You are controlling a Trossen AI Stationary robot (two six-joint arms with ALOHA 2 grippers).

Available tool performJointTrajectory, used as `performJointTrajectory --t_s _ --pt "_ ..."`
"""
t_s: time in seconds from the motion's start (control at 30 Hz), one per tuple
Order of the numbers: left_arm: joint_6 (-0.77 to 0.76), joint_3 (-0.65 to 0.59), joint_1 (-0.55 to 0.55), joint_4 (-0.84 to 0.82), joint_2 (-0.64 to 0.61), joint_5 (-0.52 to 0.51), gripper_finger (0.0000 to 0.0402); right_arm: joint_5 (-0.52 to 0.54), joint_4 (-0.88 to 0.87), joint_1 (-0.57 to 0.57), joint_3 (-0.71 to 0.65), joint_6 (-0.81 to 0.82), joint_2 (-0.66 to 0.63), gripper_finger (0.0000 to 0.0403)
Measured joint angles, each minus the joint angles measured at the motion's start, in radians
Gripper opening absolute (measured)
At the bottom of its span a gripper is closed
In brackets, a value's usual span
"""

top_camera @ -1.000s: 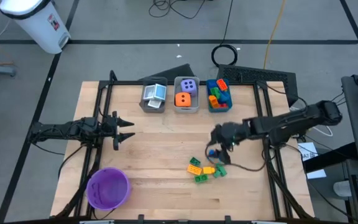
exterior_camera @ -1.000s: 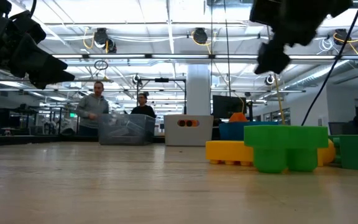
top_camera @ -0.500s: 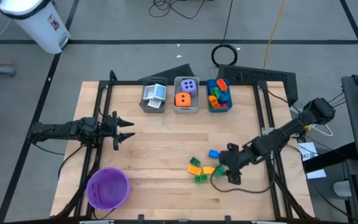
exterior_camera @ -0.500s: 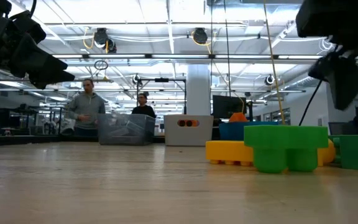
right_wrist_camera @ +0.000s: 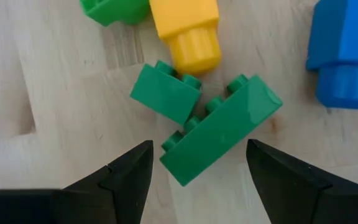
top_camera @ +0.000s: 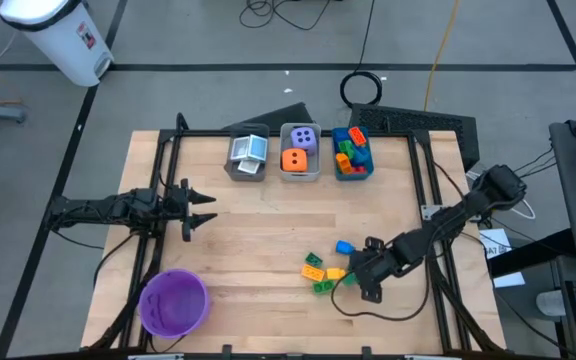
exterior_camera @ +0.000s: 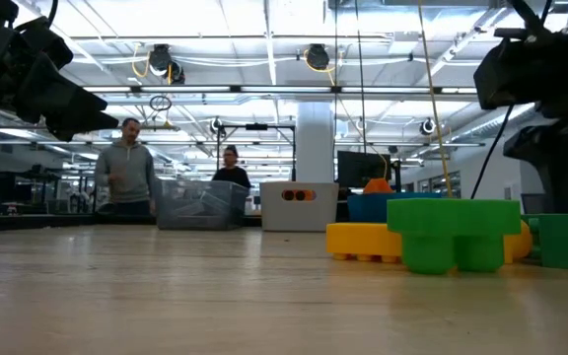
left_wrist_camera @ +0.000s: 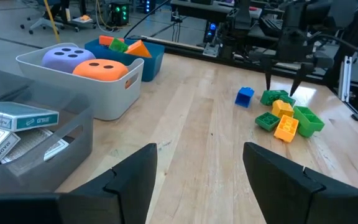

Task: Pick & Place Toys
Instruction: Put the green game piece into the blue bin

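Several loose building bricks lie flat on the table right of centre: a blue one (top_camera: pixel 344 247), green ones (top_camera: pixel 313 259) and yellow ones (top_camera: pixel 336 272). My right gripper (top_camera: pixel 356 277) is open and points down just above the group's right end. In the right wrist view its fingers (right_wrist_camera: pixel 199 147) stand either side of a long green brick (right_wrist_camera: pixel 222 132) and a small green brick (right_wrist_camera: pixel 165 94), touching neither. A yellow brick (right_wrist_camera: pixel 186 28) and the blue brick (right_wrist_camera: pixel 347 53) lie beyond. My left gripper (top_camera: pixel 204 208) is open and empty at the table's left.
Three bins stand in a row at the far edge: a grey one with cards (top_camera: pixel 248 155), a white one with a purple and an orange die (top_camera: pixel 300 152), and a blue one with bricks (top_camera: pixel 351 153). A purple bowl (top_camera: pixel 173 302) stands at the near left corner.
My right gripper has gone toward the table's near edge and down, from beyond the blue brick to just over the right end of the brick group. It has stayed open. The bricks have stayed where they were.
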Motion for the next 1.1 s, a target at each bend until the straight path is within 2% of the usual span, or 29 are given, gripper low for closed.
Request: performJointTrajectory --t_s 0.27,0.43,0.83,0.97,1.1 --pt "0.0 0.0 0.0 0.0 0.0 0.0 0.0246 0.013 -0.017 -0.033 0.0 0.028 0.003 0.0249" --pt "0.0 0.0 0.0 0.0 0.0 0.0 0.0246 0.084 -0.061 -0.069 -0.003 0.028 0.003 0.0249" --pt "0.0 0.0 0.0 0.0 0.0 0.0 0.0246 0.08 0.093 -0.125 -0.095 -0.024 0.003 0.0248" --pt "0.0 0.0 0.0 0.0 0.0 0.0 0.0246 0.081 0.097 -0.133 -0.104 -0.025 0.003 0.023" --pt "0.0 0.0 0.0 0.0 0.0 0.0 0.0246 0.081 0.095 -0.134 -0.104 -0.052 0.003 0.0194"
